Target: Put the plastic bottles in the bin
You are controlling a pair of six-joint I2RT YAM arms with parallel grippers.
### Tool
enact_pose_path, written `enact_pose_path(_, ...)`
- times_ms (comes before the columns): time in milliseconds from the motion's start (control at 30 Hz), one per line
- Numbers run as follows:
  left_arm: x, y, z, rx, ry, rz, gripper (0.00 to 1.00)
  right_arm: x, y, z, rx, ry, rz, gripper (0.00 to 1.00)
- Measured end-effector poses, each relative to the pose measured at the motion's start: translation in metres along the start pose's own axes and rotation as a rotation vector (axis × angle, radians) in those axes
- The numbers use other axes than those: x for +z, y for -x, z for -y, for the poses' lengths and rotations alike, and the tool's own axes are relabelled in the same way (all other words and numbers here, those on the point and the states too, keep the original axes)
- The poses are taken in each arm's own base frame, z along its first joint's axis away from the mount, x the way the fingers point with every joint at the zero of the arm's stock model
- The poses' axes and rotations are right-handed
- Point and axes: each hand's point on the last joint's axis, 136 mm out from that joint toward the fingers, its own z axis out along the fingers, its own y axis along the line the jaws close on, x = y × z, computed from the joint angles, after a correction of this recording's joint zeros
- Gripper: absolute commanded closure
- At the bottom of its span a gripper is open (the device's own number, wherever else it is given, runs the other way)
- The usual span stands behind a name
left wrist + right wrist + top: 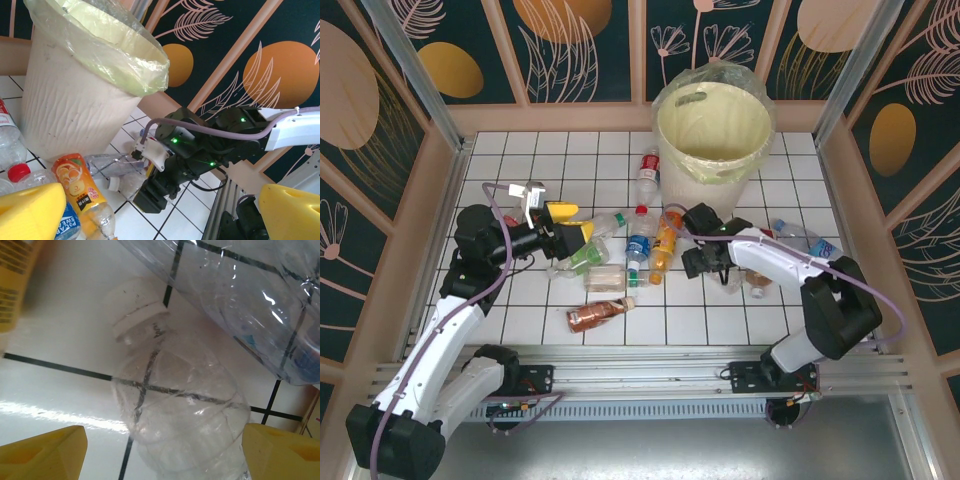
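— Where do we find the bin?
— We see the bin (706, 192) at the far edge of the tiled table (520, 165). The plastic bottles (640, 245) lie strewn just before it, between both arms.
— What room have we?
— Bare tiles at far left and along the near edge.
— Grippers?
— Our left gripper (578, 224) is spread wide and empty. Our right gripper (164, 452) straddles a clear white-capped bottle (175, 405), not yet gripped, with a gap on one side.
— Writing?
— The blue-labelled bottle (67, 227) reads partly "POCAR… SWE…". The orange-labelled bottle (75, 185) shows pictured oranges.
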Motion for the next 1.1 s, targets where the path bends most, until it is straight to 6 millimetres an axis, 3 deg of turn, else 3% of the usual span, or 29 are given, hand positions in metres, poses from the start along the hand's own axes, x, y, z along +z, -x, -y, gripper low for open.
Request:
enact_pose_path(333,0.0,0.0,-0.001,-0.002,0.001,-0.002,0.01,0.027,-0.008,0.001,-0.052,-0.046,-0.07,0.2)
enact_pose_path(467,0.0,0.0,-0.001,-0.002,0.001,-0.002,0.01,0.031,-0.006,-0.001,-0.066,-0.045,-0.07,0.27)
enact_pose_path(600,0.0,-0.001,-0.001,-0.001,0.002,-0.003,0.01,0.033,-0.003,-0.002,-0.085,-0.043,-0.067,0.44)
enact_pose_path(800,0.0,-0.002,-0.002,-0.002,0.005,-0.007,0.01,0.029,-0.001,-0.009,-0.11,-0.039,-0.055,0.44)
enact_pose_path(967,0.0,-0.003,-0.002,-0.005,0.006,-0.009,0.01,0.006,0.01,-0.028,-0.149,0.005,0.003,0.43)
enact_pose_path(1100,0.0,-0.003,-0.002,-0.005,0.005,-0.009,0.01,-0.043,0.042,-0.049,-0.139,0.116,0.154,0.43)
